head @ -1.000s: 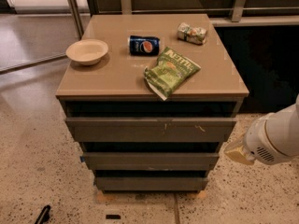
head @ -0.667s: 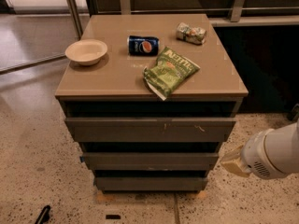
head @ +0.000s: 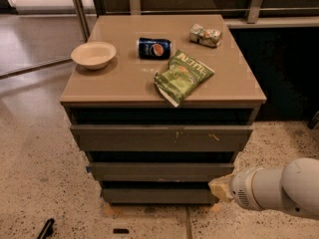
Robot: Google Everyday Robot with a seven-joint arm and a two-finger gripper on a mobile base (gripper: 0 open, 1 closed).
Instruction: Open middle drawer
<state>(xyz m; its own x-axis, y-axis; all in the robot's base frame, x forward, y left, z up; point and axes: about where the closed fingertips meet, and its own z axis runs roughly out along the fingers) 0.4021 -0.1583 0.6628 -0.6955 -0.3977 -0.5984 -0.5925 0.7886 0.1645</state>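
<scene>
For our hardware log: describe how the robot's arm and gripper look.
The arm is a thick, off-white cylinder with rounded segments and a finely dotted band near its end. The gripper, by the lower right corner of the cabinet, looks pale yellowish-tan. No cables or markings show.

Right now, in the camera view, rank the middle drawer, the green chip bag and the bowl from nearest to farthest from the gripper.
The gripper sits low on the right, in front of the drawer fronts.
1. Middle drawer: its right end is just beside the gripper.
2. Green chip bag: on the cabinet top, centre-right.
3. Bowl: on top, far left.
</scene>
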